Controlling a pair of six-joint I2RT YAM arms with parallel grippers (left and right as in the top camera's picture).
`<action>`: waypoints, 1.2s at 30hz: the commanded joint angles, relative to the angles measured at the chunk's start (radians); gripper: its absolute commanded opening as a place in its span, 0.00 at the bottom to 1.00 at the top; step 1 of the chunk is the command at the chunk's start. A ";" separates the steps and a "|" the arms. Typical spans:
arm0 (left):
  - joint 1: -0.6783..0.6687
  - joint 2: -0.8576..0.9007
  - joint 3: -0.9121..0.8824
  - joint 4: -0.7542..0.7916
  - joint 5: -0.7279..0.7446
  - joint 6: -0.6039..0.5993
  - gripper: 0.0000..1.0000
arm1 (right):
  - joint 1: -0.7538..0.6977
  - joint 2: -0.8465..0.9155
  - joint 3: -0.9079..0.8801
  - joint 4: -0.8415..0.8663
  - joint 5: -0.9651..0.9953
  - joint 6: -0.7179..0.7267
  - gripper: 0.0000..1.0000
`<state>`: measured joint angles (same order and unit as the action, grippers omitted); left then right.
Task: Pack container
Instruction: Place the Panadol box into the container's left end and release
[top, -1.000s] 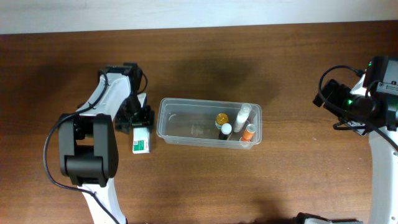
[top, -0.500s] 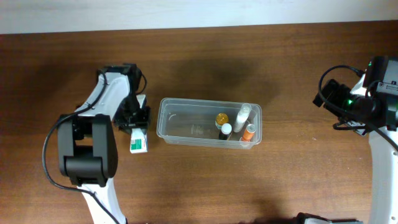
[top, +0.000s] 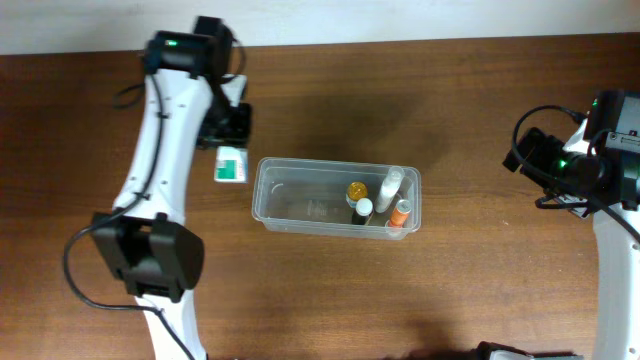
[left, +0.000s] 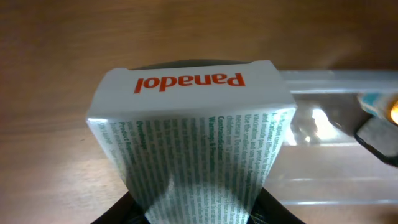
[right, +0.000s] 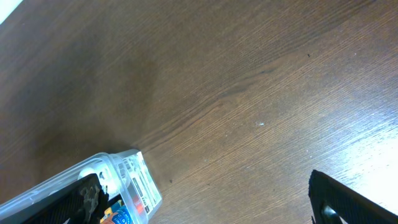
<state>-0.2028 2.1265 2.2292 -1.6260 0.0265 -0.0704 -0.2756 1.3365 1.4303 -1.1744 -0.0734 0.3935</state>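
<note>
The clear plastic container (top: 300, 195) sits mid-table and holds several small bottles (top: 372, 200) at its right end. My left gripper (top: 230, 148) is shut on a white-and-green Panadol box (top: 231, 165), held above the table just off the container's upper left corner. In the left wrist view the box (left: 189, 143) fills the frame, with the container rim (left: 336, 78) beyond it. My right gripper (right: 205, 199) is open and empty at the far right; its view shows the container's corner (right: 134, 180).
The brown wooden table (top: 450, 290) spreads around the container. A pale wall edge (top: 400, 20) runs along the back. The right arm (top: 600, 170) stands at the table's right side.
My left gripper has lifted the Panadol box off the table and carried it back and slightly right, from beside the container's left end to near its upper left corner. The right arm has not moved.
</note>
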 joint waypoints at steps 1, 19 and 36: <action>-0.080 -0.011 0.006 0.010 0.004 0.067 0.41 | -0.006 0.002 0.006 0.000 -0.002 0.008 0.98; -0.346 -0.011 -0.098 0.040 0.004 0.953 0.38 | -0.006 0.002 0.006 0.000 -0.002 0.008 0.98; -0.304 -0.011 -0.204 0.131 0.045 1.228 0.50 | -0.006 0.002 0.006 0.000 -0.002 0.008 0.98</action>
<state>-0.5110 2.1265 2.0315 -1.4994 0.0494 1.1122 -0.2756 1.3365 1.4303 -1.1748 -0.0731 0.3927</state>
